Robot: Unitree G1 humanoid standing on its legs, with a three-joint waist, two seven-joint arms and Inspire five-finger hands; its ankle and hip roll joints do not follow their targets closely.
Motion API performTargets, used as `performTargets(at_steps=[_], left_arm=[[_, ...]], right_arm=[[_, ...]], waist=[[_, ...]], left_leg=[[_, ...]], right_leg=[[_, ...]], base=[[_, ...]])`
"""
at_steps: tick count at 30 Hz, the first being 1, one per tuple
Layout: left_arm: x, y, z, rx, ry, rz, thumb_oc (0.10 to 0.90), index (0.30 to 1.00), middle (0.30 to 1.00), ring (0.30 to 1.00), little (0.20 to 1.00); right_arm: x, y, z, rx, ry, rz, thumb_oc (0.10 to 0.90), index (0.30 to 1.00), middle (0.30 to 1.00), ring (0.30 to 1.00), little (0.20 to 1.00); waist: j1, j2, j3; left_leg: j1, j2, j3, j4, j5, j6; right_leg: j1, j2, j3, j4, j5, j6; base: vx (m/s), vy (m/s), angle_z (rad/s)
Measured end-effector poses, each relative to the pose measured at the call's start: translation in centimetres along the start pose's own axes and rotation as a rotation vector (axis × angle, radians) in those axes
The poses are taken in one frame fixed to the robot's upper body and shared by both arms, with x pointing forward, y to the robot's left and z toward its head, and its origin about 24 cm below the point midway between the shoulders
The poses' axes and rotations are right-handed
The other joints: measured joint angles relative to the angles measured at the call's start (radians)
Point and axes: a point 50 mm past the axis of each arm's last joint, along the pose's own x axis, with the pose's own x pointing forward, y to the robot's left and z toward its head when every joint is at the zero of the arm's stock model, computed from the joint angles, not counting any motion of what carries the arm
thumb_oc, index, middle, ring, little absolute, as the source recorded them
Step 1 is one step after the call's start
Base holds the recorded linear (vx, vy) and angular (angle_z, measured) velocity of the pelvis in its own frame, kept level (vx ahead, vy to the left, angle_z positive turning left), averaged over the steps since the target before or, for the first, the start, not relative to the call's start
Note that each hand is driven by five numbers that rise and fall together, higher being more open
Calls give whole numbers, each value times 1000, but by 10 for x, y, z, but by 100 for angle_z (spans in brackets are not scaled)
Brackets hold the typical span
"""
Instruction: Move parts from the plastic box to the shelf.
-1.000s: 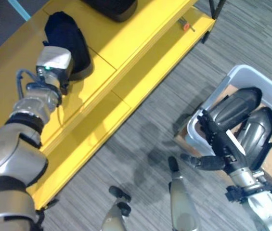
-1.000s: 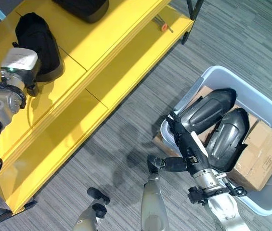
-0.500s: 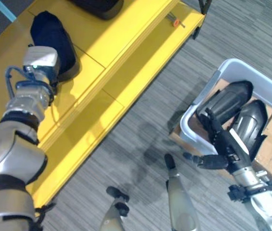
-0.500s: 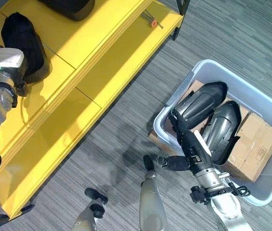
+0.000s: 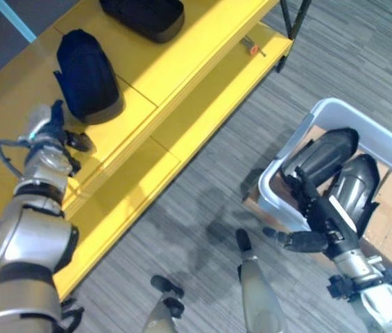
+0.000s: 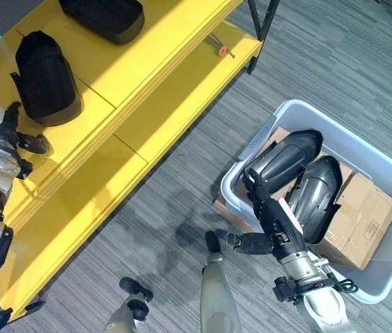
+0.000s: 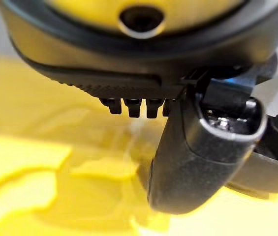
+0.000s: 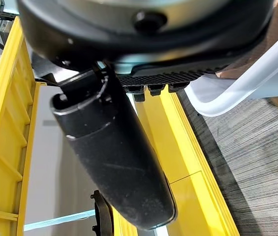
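Two black moulded parts (image 6: 286, 156) (image 6: 320, 195) lie in the pale plastic box (image 6: 246, 158) on the floor at the right. Two more black parts (image 6: 43, 76) (image 6: 102, 15) rest on the top of the yellow shelf (image 6: 175, 41). My left hand (image 6: 3, 130) hovers over the shelf top just short of the nearer part, open and holding nothing, apart from it. My right hand (image 6: 273, 216) is open, its straight fingers reaching over the box's near rim toward the parts, with the thumb (image 6: 241, 243) out to the side.
A brown cardboard carton (image 6: 362, 222) fills the right side of the plastic box. A small red-handled tool (image 6: 223, 50) lies on the shelf's lower board at the far end. Grey carpet runs between the shelf and the box.
My left hand has drawn back from the black part on the shelf. The camera has shifted. My right hand stays by the box's rim.
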Motion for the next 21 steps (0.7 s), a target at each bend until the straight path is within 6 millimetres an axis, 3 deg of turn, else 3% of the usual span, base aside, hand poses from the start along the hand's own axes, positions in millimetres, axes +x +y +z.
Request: performTargets(at_steps=[21], left_arm=[[-1,1,-5,-67,18,35,900,1000,1000,1000,1000]], right_arm=[[-2,-2,-1,-31,29,29,900,1000,1000,1000,1000]], waist=[[18,8,4]], left_leg=[[-9,-1,-3,5,9,7]], right_leg=[[-22,3,0,31,-5,-5]], base=[[0,0,0]])
